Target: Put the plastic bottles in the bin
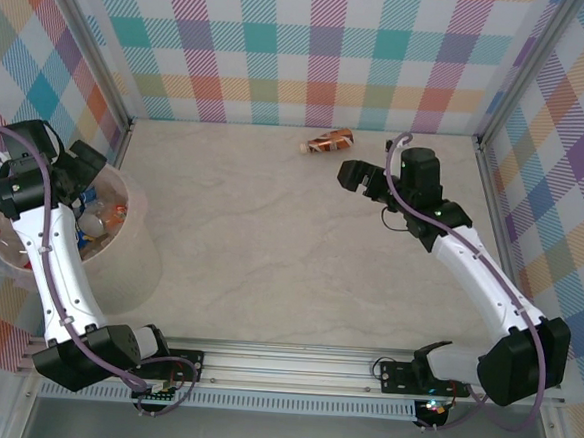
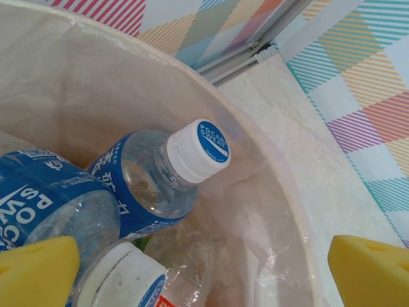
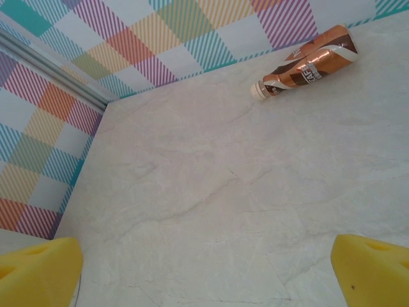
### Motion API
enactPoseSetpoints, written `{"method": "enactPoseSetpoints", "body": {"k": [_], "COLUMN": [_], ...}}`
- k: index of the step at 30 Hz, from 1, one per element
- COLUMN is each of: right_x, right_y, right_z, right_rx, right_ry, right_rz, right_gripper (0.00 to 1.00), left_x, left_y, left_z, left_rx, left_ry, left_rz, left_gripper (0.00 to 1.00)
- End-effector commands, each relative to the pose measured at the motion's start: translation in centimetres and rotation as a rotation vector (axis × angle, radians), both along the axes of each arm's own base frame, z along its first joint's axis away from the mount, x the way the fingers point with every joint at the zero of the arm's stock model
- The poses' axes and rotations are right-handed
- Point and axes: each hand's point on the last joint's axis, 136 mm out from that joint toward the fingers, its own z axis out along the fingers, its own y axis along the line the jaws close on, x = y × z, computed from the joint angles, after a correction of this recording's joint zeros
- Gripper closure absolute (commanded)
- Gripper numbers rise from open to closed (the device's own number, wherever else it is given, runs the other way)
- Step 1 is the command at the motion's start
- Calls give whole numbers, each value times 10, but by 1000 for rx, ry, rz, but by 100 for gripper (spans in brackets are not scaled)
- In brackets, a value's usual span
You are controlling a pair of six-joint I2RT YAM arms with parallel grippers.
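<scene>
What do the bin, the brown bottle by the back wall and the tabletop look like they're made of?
The bin: thin translucent plastic, pale and matte; light glows through its wall. The brown bottle: probably plastic in a glossy copper-coloured wrap, judging by the sheen, with a white cap. The tabletop: a smooth, matte, marble-patterned surface, perhaps laminate; the look leaves it open.

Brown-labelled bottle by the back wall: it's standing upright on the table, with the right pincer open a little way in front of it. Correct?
Not quite. The brown-labelled bottle lies on its side, not upright, as the right wrist view shows. It is on the table by the back wall, and the right pincer is fully open, short of it.
</scene>
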Motion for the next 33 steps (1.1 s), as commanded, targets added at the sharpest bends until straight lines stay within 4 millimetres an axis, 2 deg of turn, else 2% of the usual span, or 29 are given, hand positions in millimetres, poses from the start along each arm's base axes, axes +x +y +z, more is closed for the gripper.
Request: {"method": "enactPoseSetpoints", "body": {"k": [1, 7, 14, 18, 20, 22, 24, 25, 27, 30, 32, 33], "right_x": [0, 5, 18, 34, 44, 54, 62, 67, 79, 106, 128, 137], "right_y": [-5, -7, -14, -14, -14, -10, -6, -4, -3, -4, -3, -2], "right_z": [2, -8, -27, -40, -44, -44, -45, -45, -50, -64, -74, -78], "right_rx": [-9, 11, 19, 42, 74, 98, 98, 96, 99, 156, 185, 188], "right_ry": [-13, 6, 63, 109, 134, 140, 131, 127, 135, 199, 229, 236], "right_rz": [-19, -55, -135, -152, -161, -156, -144, -137, -130, -142, -163, -172], "right_gripper": [0, 0, 0, 0, 0, 0, 0, 0, 0, 0, 0, 0], "left_x": [0, 19, 55, 75, 79, 80, 77, 74, 73, 71, 68, 67], "left_y": [-13, -66, -151, -217, -223, -207, -193, -194, -208, -255, -289, -300], "left_z": [18, 41, 59, 62, 56, 49, 53, 57, 69, 83, 86, 84], "left_rx": [-18, 3, 11, 11, 67, 127, 166, 165, 138, 15, -90, -128], "left_ry": [-58, -122, -220, -259, -214, -169, -173, -196, -271, -401, -457, -466], "left_rz": [-43, -215, -469, -678, -669, -585, -521, -528, -602, -832, -1001, -1054], "left_gripper": [0, 0, 0, 0, 0, 0, 0, 0, 0, 0, 0, 0]}}
